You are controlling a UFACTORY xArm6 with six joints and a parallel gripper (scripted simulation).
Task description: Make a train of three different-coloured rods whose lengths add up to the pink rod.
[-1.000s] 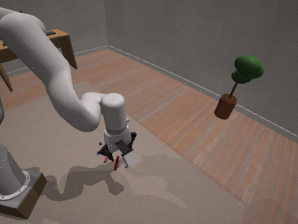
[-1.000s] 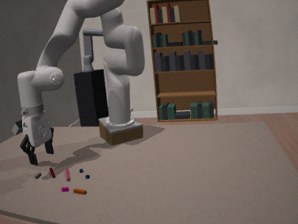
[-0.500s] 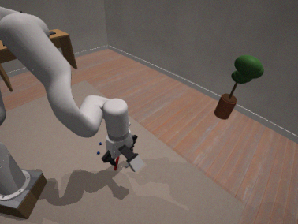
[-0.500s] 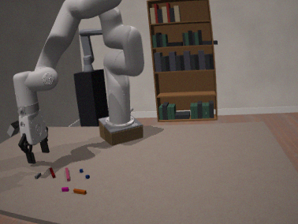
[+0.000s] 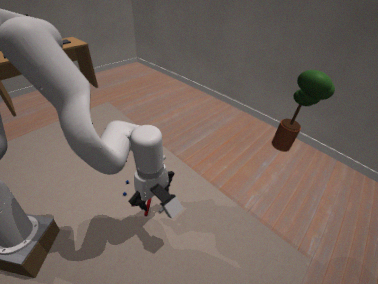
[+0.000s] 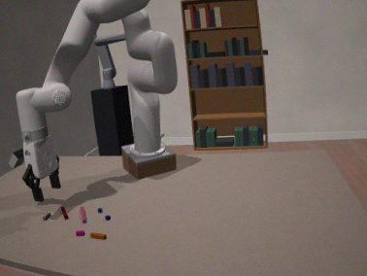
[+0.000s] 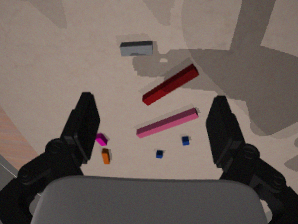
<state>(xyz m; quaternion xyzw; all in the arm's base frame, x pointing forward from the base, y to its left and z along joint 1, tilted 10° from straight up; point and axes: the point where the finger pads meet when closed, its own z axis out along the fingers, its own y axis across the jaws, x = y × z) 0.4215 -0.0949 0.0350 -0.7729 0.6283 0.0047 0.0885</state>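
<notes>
Bookshelf (image 6: pixel 189 117) behind, beige mat (image 5: pixel 95 270) (image 6: pixel 233 209) (image 7: pixel 45 65) beneath the rods. Leftmost in the exterior view, the gripper (image 5: pixel 153 189) (image 6: pixel 47 192) (image 7: pixel 153 107) hangs above the mat, fingers wide apart with nothing between them. Just below lies the grey rod (image 5: pixel 161 210) (image 6: pixel 47 217) (image 7: pixel 136 49); in the wrist view it is beyond the fingertips, its long axis nearly along the line from finger to finger. If grey is the next pick, that is what matters: the gripper should shift that way and turn about a quarter, so the fingers meet its long sides, not its ends. Next come the red rod (image 5: pixel 147 207) (image 6: pixel 64 213) (image 7: pixel 170 85), the magenta rod (image 6: pixel 80 233) (image 7: pixel 101 139), the pink rod (image 6: pixel 83 215) (image 7: pixel 167 123), the orange rod (image 6: pixel 98 236) (image 7: pixel 106 156) and two blue rods (image 5: pixel 127 182) (image 6: pixel 100 210) (image 7: pixel 159 154). Grey, magenta and orange make nine, matching pink; they lie apart, so I judge the train unstarted.

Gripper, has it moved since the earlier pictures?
Yes, slightly: in the exterior view, the gripper has shifted left, away from the arm's base.
</notes>
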